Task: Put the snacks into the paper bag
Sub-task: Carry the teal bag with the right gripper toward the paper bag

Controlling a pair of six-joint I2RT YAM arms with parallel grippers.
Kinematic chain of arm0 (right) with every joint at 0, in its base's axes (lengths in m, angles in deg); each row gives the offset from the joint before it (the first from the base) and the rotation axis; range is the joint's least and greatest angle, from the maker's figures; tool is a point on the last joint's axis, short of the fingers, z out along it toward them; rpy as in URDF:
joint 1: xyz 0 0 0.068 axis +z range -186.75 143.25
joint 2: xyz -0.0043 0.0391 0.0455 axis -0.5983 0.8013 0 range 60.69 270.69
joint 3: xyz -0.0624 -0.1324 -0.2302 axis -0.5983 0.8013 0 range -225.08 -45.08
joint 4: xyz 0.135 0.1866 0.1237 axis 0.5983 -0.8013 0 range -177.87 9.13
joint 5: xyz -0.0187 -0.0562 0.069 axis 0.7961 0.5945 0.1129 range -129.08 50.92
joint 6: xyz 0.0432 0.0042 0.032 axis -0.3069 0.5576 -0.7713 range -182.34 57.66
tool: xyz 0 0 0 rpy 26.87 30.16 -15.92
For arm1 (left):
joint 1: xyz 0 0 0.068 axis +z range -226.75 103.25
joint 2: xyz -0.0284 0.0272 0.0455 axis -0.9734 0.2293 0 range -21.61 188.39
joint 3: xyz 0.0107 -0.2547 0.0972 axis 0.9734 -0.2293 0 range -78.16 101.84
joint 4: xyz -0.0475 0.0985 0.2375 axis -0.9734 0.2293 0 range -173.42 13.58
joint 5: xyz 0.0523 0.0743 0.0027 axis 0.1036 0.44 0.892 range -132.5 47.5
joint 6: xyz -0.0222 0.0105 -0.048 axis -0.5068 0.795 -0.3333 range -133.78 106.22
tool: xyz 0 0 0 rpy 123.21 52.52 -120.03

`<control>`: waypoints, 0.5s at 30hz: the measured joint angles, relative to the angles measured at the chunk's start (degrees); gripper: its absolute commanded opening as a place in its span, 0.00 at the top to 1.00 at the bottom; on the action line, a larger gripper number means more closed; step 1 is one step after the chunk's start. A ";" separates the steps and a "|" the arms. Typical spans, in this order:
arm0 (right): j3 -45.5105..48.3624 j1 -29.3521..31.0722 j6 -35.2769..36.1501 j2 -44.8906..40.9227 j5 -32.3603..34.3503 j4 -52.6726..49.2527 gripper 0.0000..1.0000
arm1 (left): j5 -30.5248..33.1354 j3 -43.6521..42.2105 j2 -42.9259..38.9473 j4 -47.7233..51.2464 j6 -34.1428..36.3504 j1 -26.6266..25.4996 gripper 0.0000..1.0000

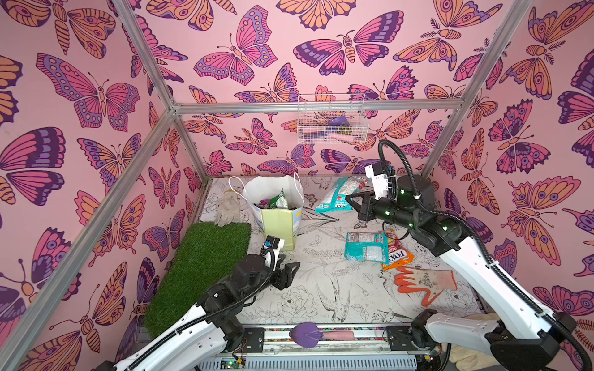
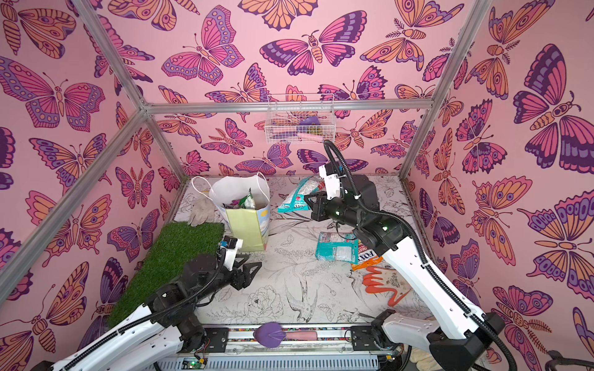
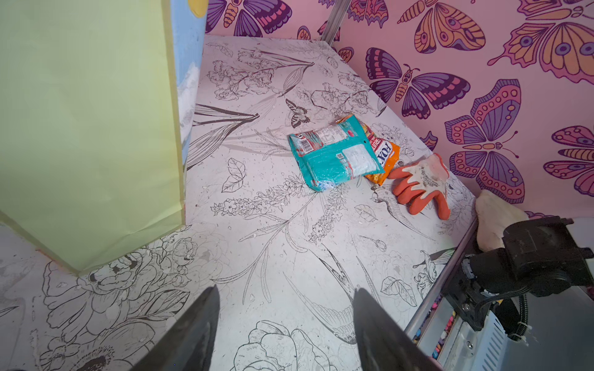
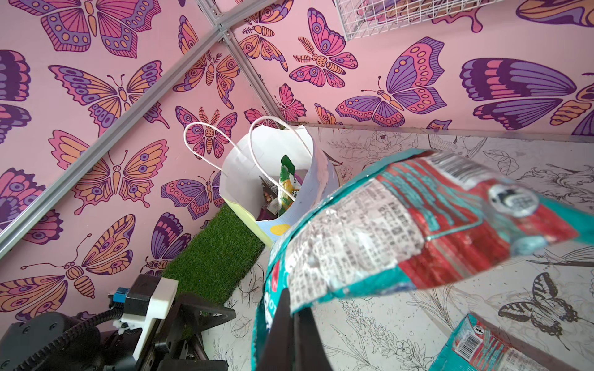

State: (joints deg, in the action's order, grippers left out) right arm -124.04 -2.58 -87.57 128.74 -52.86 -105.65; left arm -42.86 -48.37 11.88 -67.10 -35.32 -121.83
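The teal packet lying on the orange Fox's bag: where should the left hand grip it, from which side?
Probably pinch the teal packet at its free edge toward the paper bag, coming from that side with the left hand. It lies flat, and its opposite edge overlaps the orange Fox's bag.

White-shelled arms (image 1: pixel 482 273), black joints (image 1: pixel 445 236), green lights (image 1: pixel 387 213), corrugated black cables (image 1: pixel 397 156)
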 measured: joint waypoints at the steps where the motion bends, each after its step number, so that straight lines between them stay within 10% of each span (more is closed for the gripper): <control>1: -0.33 0.31 0.13 0.09 0.17 0.00 1.00 | 0.00 -0.13 -0.50 0.00 0.00 0.00 0.32; 15: -8.68 4.76 4.13 3.30 2.29 -3.21 1.00 | 0.02 -1.55 -4.00 0.00 0.00 0.00 0.32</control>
State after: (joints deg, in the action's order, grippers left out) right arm -132.72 2.19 -83.44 132.04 -50.57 -108.86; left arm -42.84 -49.93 7.88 -67.10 -35.32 -121.83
